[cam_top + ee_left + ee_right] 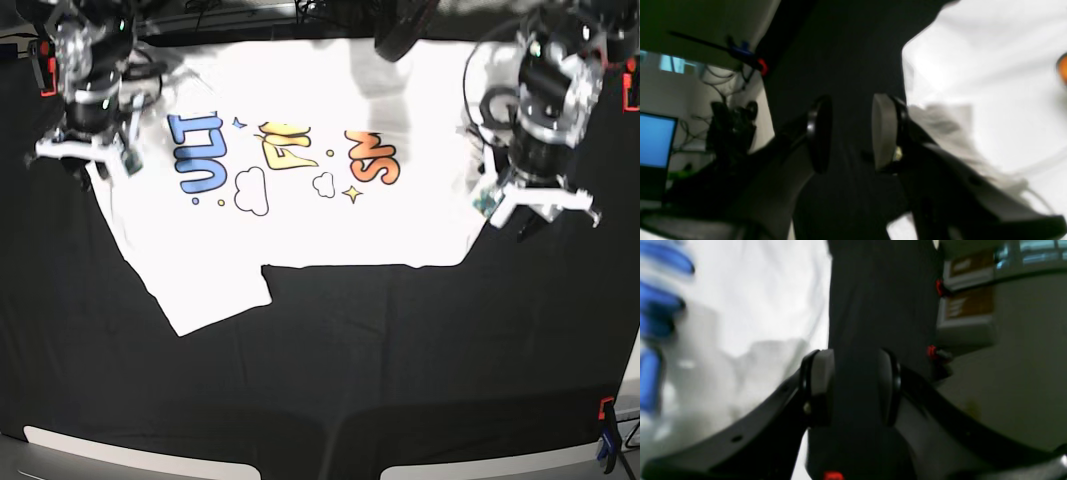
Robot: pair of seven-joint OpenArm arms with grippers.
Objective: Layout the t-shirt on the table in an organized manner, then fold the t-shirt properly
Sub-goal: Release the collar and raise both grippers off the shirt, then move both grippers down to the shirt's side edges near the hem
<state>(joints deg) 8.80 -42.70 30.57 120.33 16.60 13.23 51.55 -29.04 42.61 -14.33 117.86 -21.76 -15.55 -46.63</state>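
**Shirt Spread Print-Up; Fold Already Made**

Nearest the left wrist camera, the left gripper (pixel 848 133) shows its two round pads standing apart with only black cloth between them; nothing is pinched. One pad sits just beside the white edge of the t-shirt (pixel 300 190), which fills the right of that view. In the right wrist view the right gripper (pixel 850 386) likewise has its pads spread over bare black cloth, with shirt fabric just to its left and nothing held.

From the base view, the t-shirt lies print-up across the upper middle of the table (pixel 400 380), its coloured lettering partly covered by folded-over white cloth and the body mostly flat. One sleeve juts down toward the lower left of the garment; the top edge runs close to the table's far edge. The grippers stand at opposite ends of the shirt, upper left and upper right of the frame.

Assessment: layout appears largely complete, with minor wrinkles remaining near the left end. A fold is visible; the folding stage is judged already begun.
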